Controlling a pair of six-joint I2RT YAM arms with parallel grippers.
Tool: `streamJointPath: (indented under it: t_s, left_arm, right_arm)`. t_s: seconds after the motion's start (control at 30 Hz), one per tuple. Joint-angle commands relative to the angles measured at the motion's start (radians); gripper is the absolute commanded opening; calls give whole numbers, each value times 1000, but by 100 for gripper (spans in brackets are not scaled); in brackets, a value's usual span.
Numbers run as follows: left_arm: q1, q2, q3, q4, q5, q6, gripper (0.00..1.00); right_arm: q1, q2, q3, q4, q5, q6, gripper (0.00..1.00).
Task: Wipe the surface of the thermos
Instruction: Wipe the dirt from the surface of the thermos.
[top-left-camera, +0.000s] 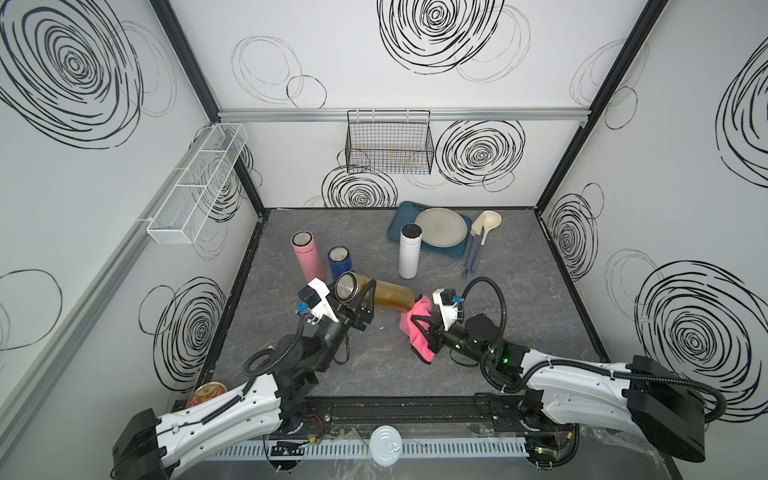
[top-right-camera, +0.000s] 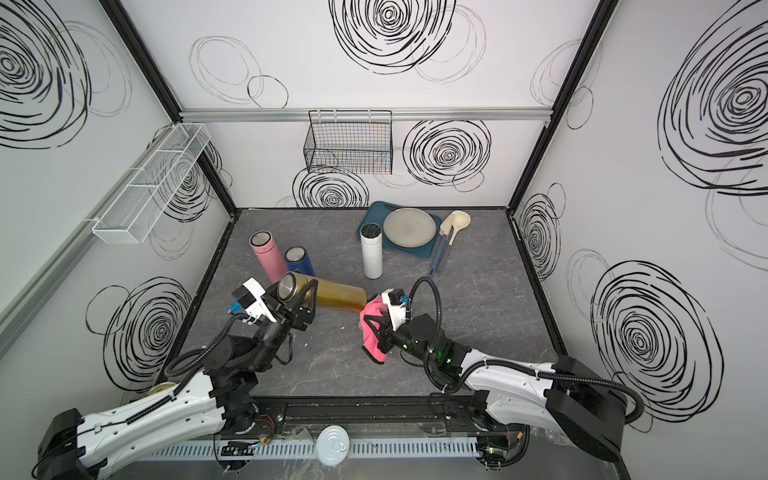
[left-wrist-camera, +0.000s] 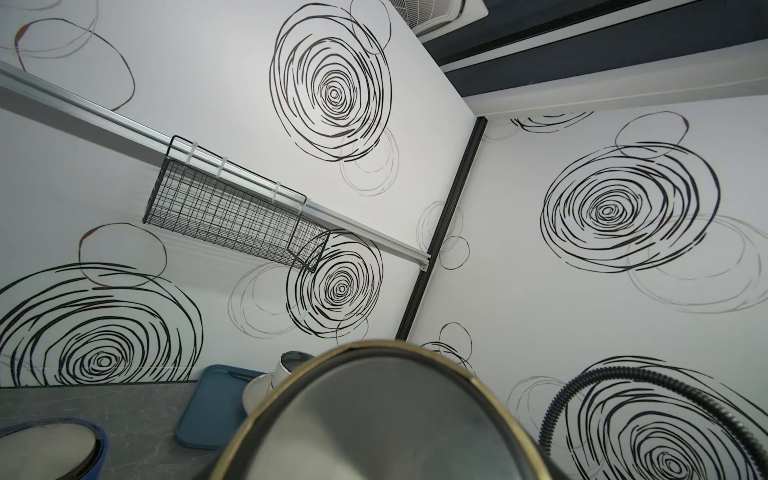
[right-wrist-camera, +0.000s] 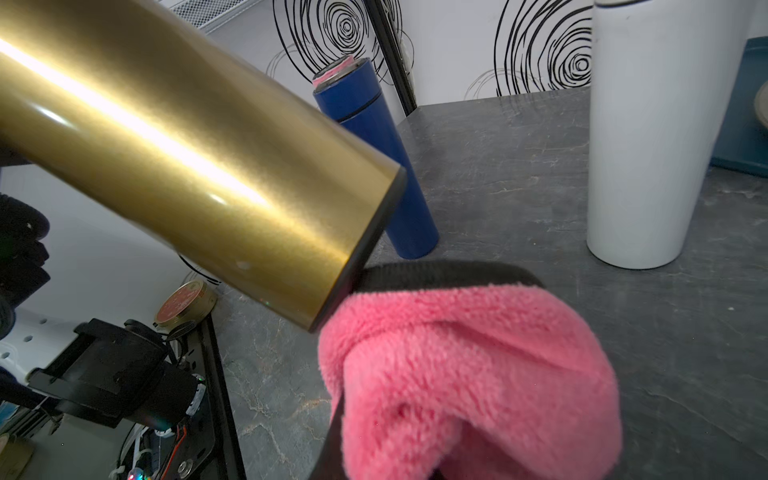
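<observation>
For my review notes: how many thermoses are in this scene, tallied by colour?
gold thermos: 1
pink thermos: 1
blue thermos: 1
white thermos: 1
Total: 4

Cloth (top-left-camera: 420, 308) at right end of thermos (top-left-camera: 392, 296); behind them, plate (top-left-camera: 441, 227) on tray (top-left-camera: 401, 216).

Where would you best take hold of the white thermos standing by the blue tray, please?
Probably mid-body on the white thermos, jaws level, coming from the robot's side. It stands upright as a smooth straight cylinder with open floor in front, while the blue tray and plate lie close behind it.
</observation>
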Motion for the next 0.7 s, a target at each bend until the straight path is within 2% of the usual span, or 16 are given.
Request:
streamJointPath:
  t_s: [0.0,0.2,0.43,0.53,0.67]
  left_arm:
    - [8,-35,25,74,10,-74,0]
    - [8,-53,27,54,17,-98,0]
    - [9,-49,41,11,13,-104,0]
    - [9,-47,49,-2,19,-108,0]
    - [11,-41,54,-4,20,-114,0]
  right_arm:
    - [12,29,34,80,-15,-19,0]
    - [64,88,87,88,-17,-55,0]
    - [-24,-7,34,111,-15,-17,0]
    - [-37,-23,18,105,4,-17,0]
    - [-24,-14,26,105,-40,-31,0]
